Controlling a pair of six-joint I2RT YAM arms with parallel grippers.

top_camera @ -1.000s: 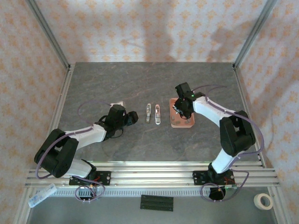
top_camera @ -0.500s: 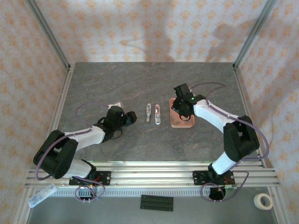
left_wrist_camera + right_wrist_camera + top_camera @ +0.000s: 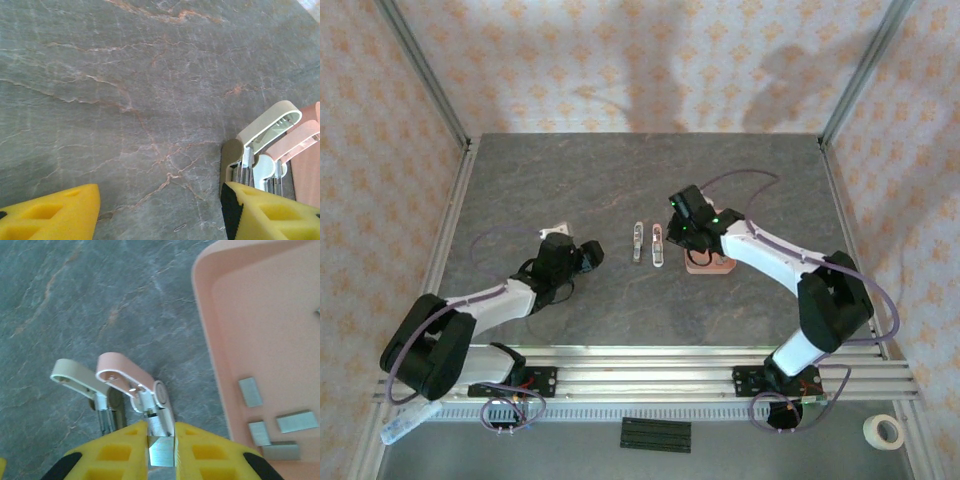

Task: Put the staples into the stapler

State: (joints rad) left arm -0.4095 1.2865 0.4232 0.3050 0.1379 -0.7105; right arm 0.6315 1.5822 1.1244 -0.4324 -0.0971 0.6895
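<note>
The pale-pink stapler (image 3: 131,381) lies open on the table, lid swung up, just left of the salmon tray (image 3: 220,325). My right gripper (image 3: 161,434) is shut on a grey block of staples (image 3: 161,455), held high, just right of the stapler's open channel. Several more staples (image 3: 250,392) lie in the tray. In the top view the right gripper (image 3: 680,230) hovers between the stapler (image 3: 658,246) and the tray (image 3: 713,266). My left gripper (image 3: 160,215) is open over bare table, left of the stapler (image 3: 300,141); in the top view it (image 3: 584,256) sits low.
A second, beige stapler (image 3: 80,381), also open, lies beside the pink one on its left, seen too in the top view (image 3: 638,243) and the left wrist view (image 3: 267,125). Grey marbled tabletop surrounds them; aluminium frame rails run along the sides.
The right gripper has moved left off the tray to just right of the pink stapler, carrying the staple block. The left arm has drawn back slightly to the left.
</note>
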